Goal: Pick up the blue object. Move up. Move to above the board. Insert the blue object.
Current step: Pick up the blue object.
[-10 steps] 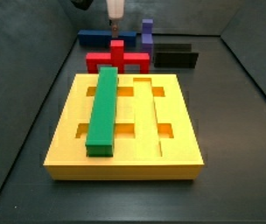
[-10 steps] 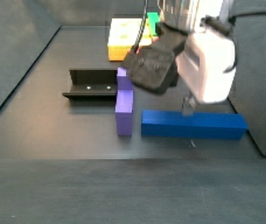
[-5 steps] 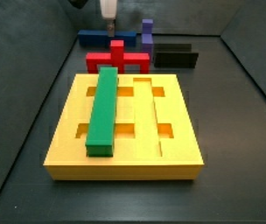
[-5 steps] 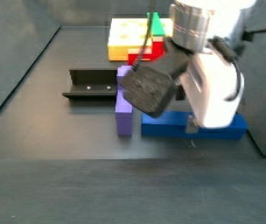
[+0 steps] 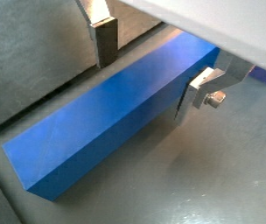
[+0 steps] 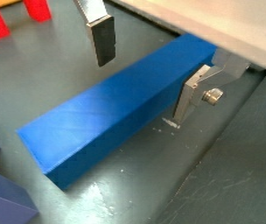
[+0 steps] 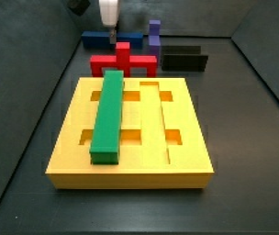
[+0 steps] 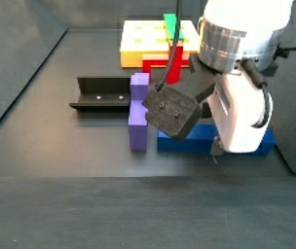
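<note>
The blue object (image 5: 112,118) is a long royal-blue bar lying flat on the dark floor; it also shows in the other wrist view (image 6: 112,118). My gripper (image 5: 147,72) is open and low over it, one finger on each long side, as both wrist views (image 6: 145,74) show. One finger (image 5: 104,42) stands clear of the bar, the other (image 5: 201,89) is close to its side. In a side view the gripper (image 7: 107,13) hangs over the blue object (image 7: 98,40) at the back, behind the yellow board (image 7: 179,119). In a side view (image 8: 201,136) my arm hides most of the bar.
A green bar (image 7: 109,115) lies in a groove of the board. A red piece (image 7: 125,62), a purple upright piece (image 8: 139,112) and the dark fixture (image 8: 101,94) stand close to the blue object. Dark walls enclose the floor.
My gripper has moved sideways along the back and come down over the blue bar, so the fingers now straddle it. The bar has not moved.
</note>
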Available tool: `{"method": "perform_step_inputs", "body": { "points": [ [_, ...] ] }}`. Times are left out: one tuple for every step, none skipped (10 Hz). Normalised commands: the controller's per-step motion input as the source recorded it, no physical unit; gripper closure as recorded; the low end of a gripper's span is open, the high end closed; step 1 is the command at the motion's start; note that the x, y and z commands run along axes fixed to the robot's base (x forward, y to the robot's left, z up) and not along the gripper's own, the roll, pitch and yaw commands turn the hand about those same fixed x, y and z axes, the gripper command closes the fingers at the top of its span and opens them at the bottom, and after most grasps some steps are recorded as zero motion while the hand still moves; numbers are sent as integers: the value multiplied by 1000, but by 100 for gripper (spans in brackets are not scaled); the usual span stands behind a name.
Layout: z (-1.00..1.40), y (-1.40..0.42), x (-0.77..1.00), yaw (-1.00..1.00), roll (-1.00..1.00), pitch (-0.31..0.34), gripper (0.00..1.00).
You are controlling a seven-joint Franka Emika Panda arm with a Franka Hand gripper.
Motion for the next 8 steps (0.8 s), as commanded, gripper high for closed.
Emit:
{"method": "perform_step_inputs", "body": {
  "points": [
    [-57,0,-43,0,160,0,0],
    [0,0,-14,0,91,0,0],
    [-109,0,-100,0,140,0,0],
    [-149,0,-157,-54,129,0,0],
    [-94,0,-160,-54,89,0,0],
    [0,0,0,0,0,0,0],
    [0,0,0,0,0,0,100],
    [0,0,0,0,0,0,100]
  ]
}}
